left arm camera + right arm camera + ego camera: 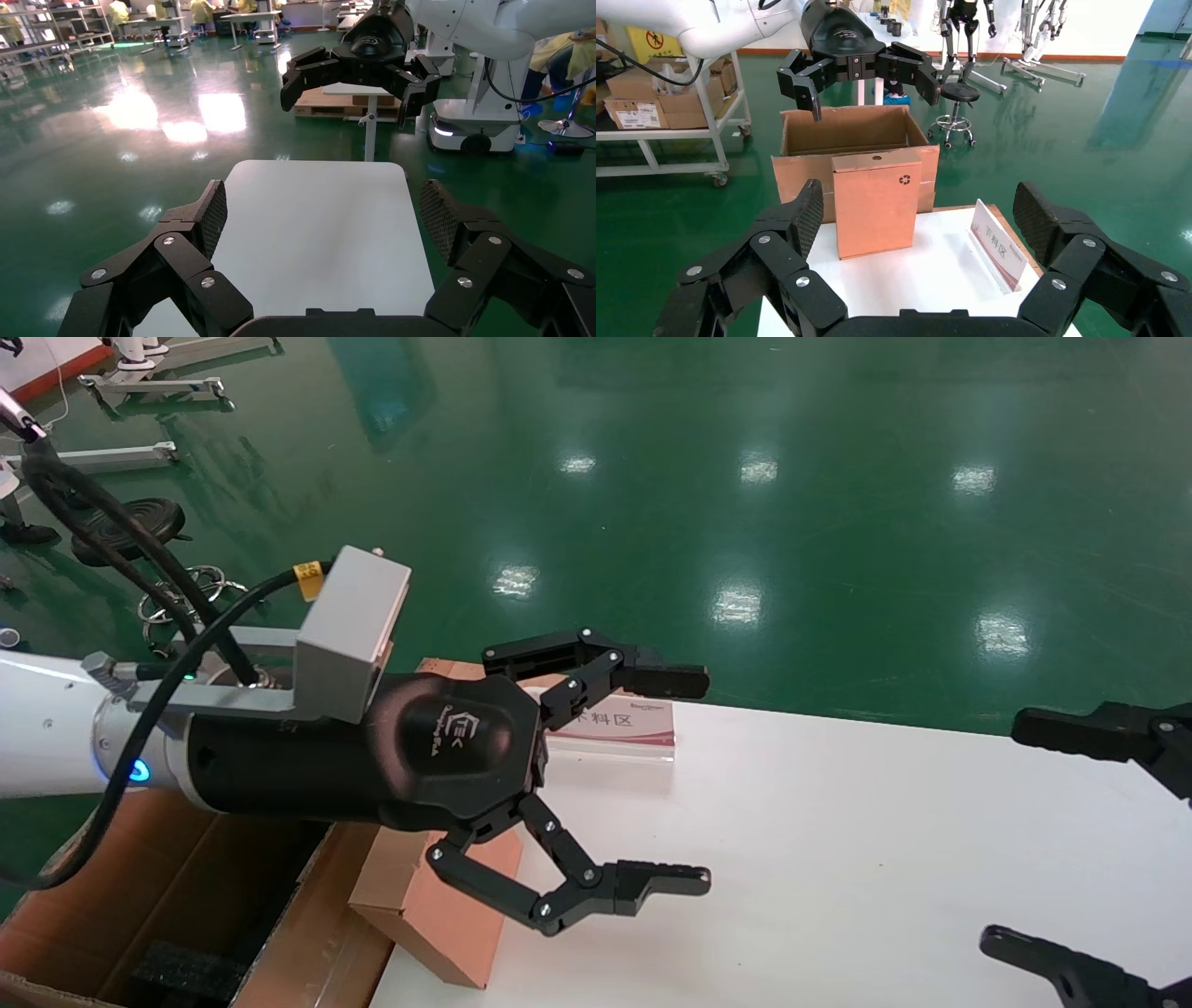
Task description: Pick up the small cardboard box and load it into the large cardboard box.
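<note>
The small cardboard box [438, 915] stands upright at the left edge of the white table [838, 859], mostly hidden under my left arm. In the right wrist view it [876, 203] shows its recycling symbol and a round hole on top. The large cardboard box [121, 877] stands open on the floor just left of the table, with black foam inside; it also shows behind the small box in the right wrist view [807, 165]. My left gripper [703, 780] is open and empty, above the table just past the small box. My right gripper [1010, 836] is open and empty at the table's right side.
A slanted sign with red trim [615, 724] stands at the table's far edge; it also shows in the right wrist view [996, 242]. A stool [956, 105] and a cart with cartons [659, 105] stand on the green floor beyond the large box.
</note>
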### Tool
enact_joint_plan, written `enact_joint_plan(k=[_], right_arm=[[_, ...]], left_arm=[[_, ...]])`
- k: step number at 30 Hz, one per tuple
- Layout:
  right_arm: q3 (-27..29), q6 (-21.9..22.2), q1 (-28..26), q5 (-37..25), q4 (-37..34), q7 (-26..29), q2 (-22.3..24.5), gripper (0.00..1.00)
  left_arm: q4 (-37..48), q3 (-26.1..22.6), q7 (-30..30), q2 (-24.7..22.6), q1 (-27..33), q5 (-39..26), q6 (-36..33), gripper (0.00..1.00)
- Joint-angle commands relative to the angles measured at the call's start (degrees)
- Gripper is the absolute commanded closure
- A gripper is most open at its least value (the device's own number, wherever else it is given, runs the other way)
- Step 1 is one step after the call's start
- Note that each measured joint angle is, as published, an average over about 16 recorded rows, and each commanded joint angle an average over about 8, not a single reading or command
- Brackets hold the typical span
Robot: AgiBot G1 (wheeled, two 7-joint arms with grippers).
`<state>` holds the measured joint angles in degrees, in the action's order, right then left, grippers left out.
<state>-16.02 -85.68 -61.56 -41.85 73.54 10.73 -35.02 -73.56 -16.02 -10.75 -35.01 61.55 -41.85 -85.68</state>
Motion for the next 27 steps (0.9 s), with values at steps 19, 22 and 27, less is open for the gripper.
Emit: enact_joint_plan(k=[19,22,27], right_arm=[[0.0,0.0,0.0,0.0,0.0,0.0,0.0,0.0],[0.0,0.0,0.0,0.0,0.0,0.0,0.0,0.0],[0.0,0.0,0.0,0.0,0.0,0.0,0.0,0.0]], left_arm=[[0.2,0.0,-0.2,0.0,-0.1,0.0,0.2,0.0],[0.3,-0.1,-1.1,0.3,-0.3,-0.3,1.1,0.0],[-0.7,-0.5,-5.2,2.4,-1.0,-1.7,4.1,0.0]])
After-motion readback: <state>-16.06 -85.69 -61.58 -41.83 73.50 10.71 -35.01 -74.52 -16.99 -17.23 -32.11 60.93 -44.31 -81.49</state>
